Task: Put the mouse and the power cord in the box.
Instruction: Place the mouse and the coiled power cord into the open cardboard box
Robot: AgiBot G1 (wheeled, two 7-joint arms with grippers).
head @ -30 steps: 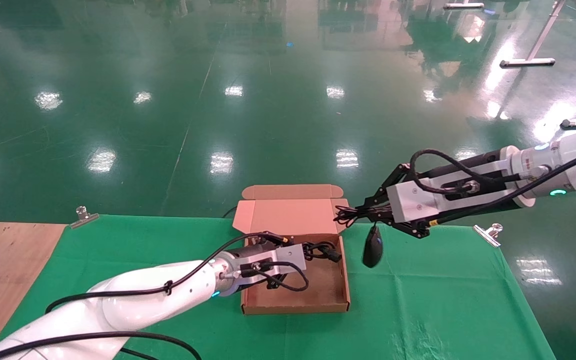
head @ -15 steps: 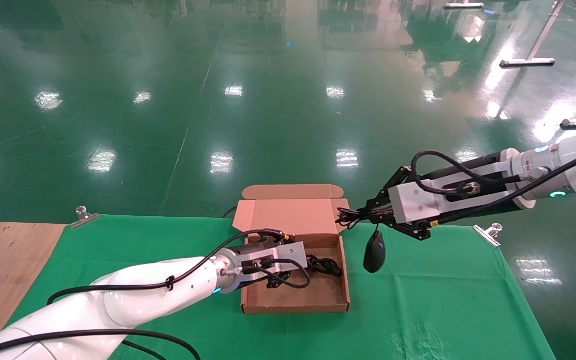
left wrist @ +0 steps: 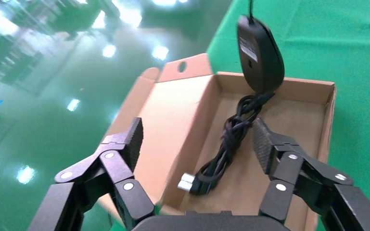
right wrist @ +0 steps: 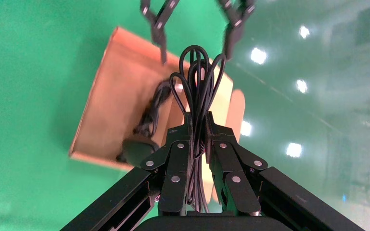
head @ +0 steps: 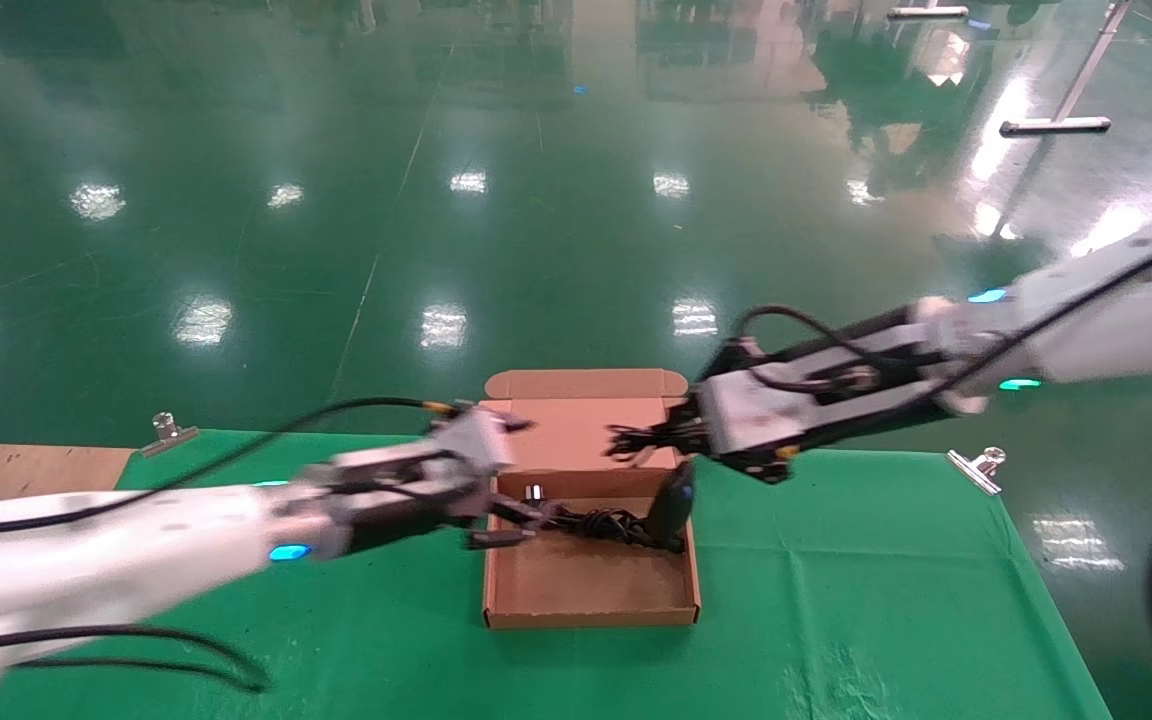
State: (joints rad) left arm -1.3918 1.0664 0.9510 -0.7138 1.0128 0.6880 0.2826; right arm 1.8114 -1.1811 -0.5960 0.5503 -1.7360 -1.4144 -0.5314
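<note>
Head view shows the right gripper (head: 636, 443) over the far edge of the box (head: 586, 605), jaws clamped on the bundled thin cable so the mouse (head: 671, 505) dangles into the box's right side, presumably for lowering inside. The left gripper (head: 511, 525), jaws apart and empty, sits at the box's left wall; the power cord (head: 596, 522) lies loose on the far part of the box floor. Corrugated brown cardboard contrasts with the smooth black oval mouse and twisted rubbery cord on the green-clothed bench (head: 886, 600).

Left hand (left wrist: 197, 144) agape, right hand (right wrist: 198, 127) clamped
</note>
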